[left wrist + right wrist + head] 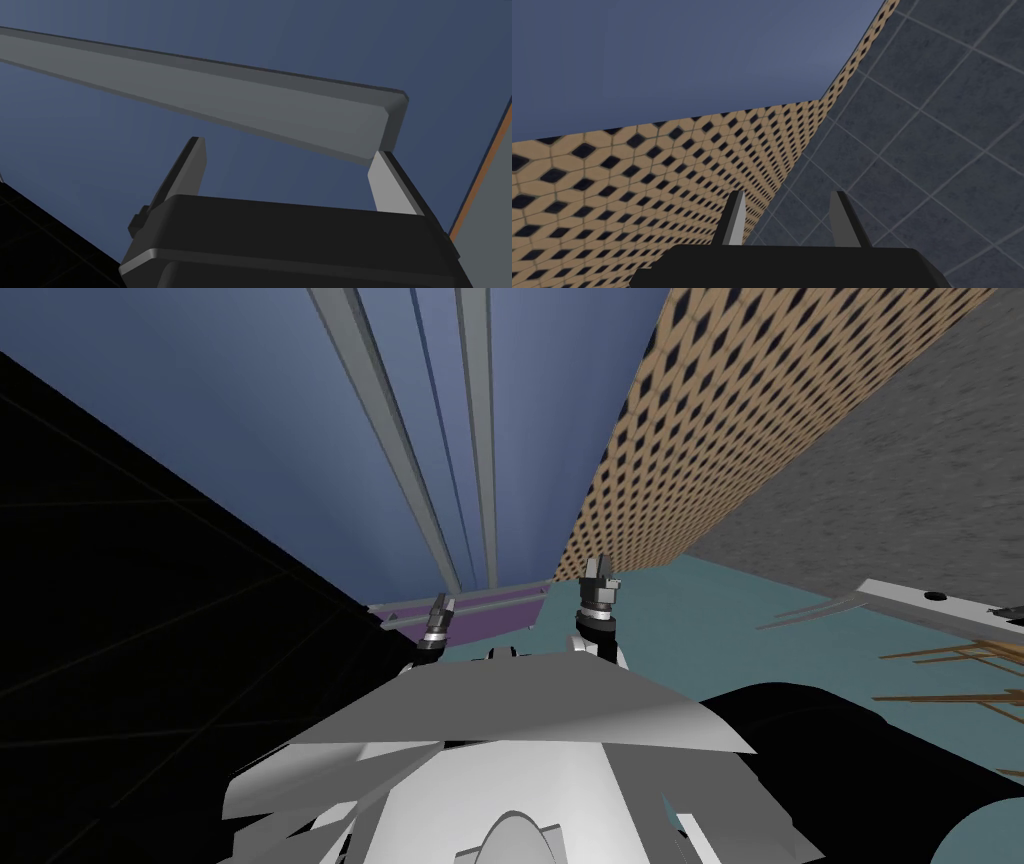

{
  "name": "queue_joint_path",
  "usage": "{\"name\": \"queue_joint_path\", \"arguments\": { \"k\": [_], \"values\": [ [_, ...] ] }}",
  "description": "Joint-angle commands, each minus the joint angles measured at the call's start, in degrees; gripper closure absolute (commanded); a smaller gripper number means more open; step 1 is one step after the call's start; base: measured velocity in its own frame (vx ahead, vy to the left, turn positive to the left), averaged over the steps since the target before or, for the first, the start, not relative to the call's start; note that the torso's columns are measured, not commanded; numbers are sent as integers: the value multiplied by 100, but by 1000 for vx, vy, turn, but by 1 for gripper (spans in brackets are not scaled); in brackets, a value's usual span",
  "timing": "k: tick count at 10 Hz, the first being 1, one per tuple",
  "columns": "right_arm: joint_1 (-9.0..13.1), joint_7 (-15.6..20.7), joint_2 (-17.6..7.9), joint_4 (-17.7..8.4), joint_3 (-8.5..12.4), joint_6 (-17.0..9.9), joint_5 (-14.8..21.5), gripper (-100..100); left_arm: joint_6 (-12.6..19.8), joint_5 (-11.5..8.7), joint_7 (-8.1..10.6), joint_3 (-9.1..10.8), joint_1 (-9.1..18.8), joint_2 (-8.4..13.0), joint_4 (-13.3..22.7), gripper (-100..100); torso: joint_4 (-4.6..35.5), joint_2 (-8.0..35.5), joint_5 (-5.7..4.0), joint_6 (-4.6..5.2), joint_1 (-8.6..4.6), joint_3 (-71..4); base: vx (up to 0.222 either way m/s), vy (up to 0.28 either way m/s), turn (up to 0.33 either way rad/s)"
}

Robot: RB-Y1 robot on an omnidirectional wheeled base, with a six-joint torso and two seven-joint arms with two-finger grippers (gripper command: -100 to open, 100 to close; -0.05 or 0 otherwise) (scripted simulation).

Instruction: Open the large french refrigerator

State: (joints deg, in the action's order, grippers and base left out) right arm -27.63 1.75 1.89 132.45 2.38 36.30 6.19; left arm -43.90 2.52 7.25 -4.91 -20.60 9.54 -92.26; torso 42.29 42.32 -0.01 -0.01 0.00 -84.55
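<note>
The left pincer (289, 148), blades apart, is the nearer one, with the long grey handle (225, 95) slanting across mid-frame just beyond both tips.

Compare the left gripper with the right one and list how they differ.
The left gripper faces the blue refrigerator door, with the grey handle crossing just beyond its fingertips. The right gripper points to where the tan patterned wall meets the grey tiles. The left gripper's fingers stand wider apart than the right gripper's. Shared: both are open and hold nothing.
</note>
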Motion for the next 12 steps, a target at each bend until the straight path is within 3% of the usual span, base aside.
{"name": "queue_joint_path", "arguments": {
  "k": [1,7,12],
  "values": [
    [0,0,0,0,0,0,0,0,-295,-20,-26,-27,110,-33,437,-100,0,-2,3,1,6,0,68,-70,-57],
    [0,0,0,0,0,0,0,0,-1005,-77,-80,-88,375,-190,1528,-100,1,3,1,1,1,2,80,-91,-41],
    [0,0,0,0,0,0,0,0,-1381,-108,-109,-120,519,-368,2129,-100,0,-2,2,1,1,0,49,-49,-26]
  ]
}}
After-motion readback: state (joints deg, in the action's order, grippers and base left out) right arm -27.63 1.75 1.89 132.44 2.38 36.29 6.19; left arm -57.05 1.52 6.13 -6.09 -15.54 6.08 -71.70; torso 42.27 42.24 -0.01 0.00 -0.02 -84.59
